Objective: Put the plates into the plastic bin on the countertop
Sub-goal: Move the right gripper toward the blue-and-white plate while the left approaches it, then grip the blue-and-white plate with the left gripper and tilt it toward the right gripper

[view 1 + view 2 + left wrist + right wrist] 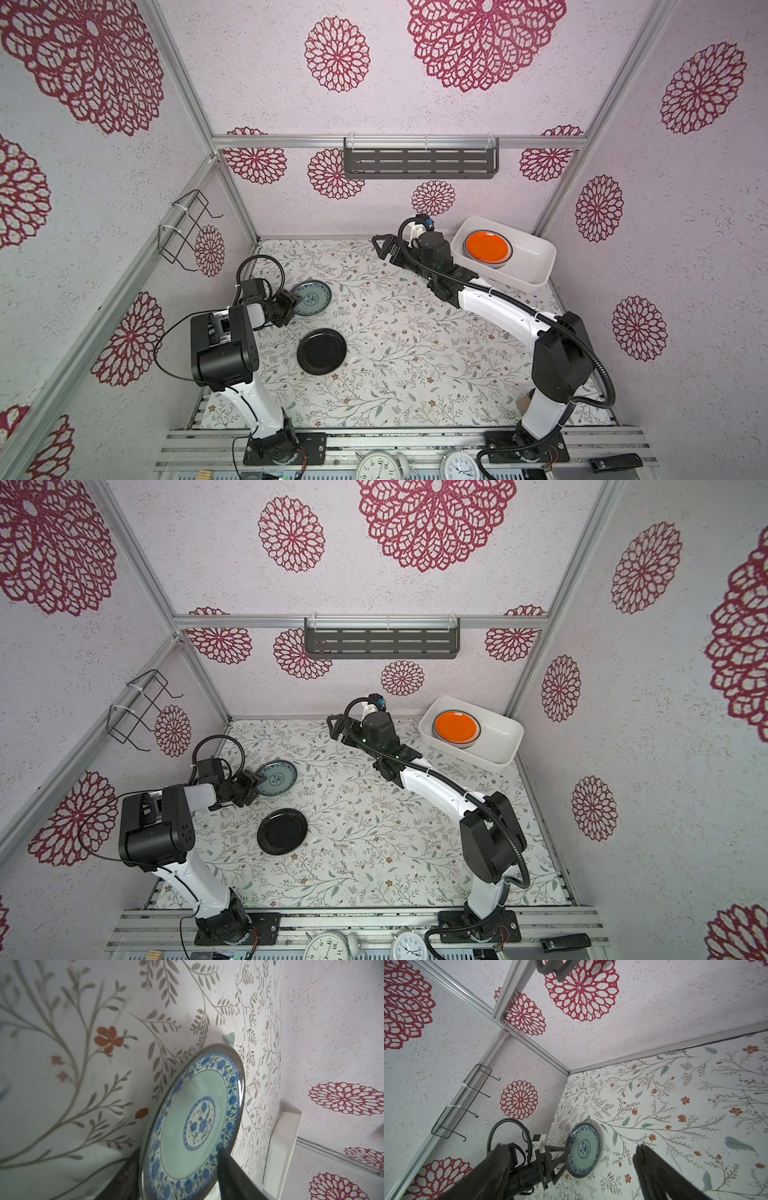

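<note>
The teal patterned plate point(312, 297) lies on the left part of the countertop point(415, 353), toward the back; its rim on the arm's side seems lifted slightly. The left gripper point(294, 307) is at that rim; in the left wrist view its fingers point(230, 1174) stand one on each side of the plate's edge, part-way apart; whether they press on it cannot be told. The black plate point(322, 351) lies flat nearer the front, close to the teal one but apart from it. The plastic bin point(532, 255) sits in the far right corner; an orange plate point(487, 246) tops a stack at its left end. The right arm point(490, 303) stretches across the countertop between the two loose plates and the bin, its wrist just beside the bin's left wall; the right gripper point(379, 248) hangs near the back wall, fingers wide apart, holding nothing. A dark slotted shelf point(420, 163) hangs on the back wall; a wire rack point(187, 232) on the left wall; two clocks point(376, 465) lie by the front rail.
</note>
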{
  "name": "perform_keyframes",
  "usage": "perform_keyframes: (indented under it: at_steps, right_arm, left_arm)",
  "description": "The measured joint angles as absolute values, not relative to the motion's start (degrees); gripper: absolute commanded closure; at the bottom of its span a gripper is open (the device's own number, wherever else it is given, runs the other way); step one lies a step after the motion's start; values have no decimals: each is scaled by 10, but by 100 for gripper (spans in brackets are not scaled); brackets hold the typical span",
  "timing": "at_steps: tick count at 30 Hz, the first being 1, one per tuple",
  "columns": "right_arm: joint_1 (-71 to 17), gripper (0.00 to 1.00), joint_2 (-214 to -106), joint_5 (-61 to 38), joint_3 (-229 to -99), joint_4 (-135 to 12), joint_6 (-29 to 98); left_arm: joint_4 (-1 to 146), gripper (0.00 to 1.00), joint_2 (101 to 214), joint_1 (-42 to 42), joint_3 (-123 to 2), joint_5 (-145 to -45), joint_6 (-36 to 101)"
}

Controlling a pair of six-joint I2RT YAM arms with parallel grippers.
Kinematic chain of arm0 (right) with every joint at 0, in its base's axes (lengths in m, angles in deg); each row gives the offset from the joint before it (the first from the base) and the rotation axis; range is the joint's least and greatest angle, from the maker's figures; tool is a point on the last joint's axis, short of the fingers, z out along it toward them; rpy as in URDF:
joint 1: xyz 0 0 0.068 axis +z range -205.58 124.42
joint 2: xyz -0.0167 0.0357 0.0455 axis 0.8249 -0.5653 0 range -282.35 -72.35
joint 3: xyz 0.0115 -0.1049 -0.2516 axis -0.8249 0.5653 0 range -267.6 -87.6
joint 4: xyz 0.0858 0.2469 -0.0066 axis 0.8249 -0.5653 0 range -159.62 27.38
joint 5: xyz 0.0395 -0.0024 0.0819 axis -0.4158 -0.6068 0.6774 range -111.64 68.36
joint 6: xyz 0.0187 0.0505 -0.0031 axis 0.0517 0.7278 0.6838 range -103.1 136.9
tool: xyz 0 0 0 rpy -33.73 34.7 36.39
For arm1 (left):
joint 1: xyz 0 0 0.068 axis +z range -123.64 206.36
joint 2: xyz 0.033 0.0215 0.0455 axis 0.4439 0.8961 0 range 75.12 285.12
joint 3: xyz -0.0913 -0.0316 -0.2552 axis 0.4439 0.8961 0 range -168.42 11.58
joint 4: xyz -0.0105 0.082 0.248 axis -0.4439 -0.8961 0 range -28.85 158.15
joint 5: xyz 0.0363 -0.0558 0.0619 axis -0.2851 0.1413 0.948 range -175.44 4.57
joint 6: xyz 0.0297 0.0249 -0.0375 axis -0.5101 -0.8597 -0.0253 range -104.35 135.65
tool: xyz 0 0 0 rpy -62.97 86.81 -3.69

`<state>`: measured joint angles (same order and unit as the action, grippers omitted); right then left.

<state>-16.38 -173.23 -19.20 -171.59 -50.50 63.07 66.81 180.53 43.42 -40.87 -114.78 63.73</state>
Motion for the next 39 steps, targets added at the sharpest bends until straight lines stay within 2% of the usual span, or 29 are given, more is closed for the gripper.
perform_keyframes:
  at_steps: [9,17,21,29,31,39]
  right_arm:
    - [-187,5,-1732,-205,-1691,-505,643]
    - [-209,7,-1731,-217,-1675,-530,647]
    - [-225,7,-1720,-219,-1662,-541,650]
    - [-251,7,-1714,-213,-1660,-584,639]
    - [-254,11,-1720,-204,-1670,-602,632]
    - [-256,16,-1834,-100,-1787,-634,614]
  left_arm:
    - [672,75,1820,418,-413,-1146,640]
    - [679,93,1820,390,-419,-1148,646]
    - [678,97,1814,378,-429,-1150,649]
    - [665,100,1786,339,-482,-1158,658]
    - [658,100,1786,323,-509,-1166,661]
    - [609,99,1789,264,-604,-1210,665]
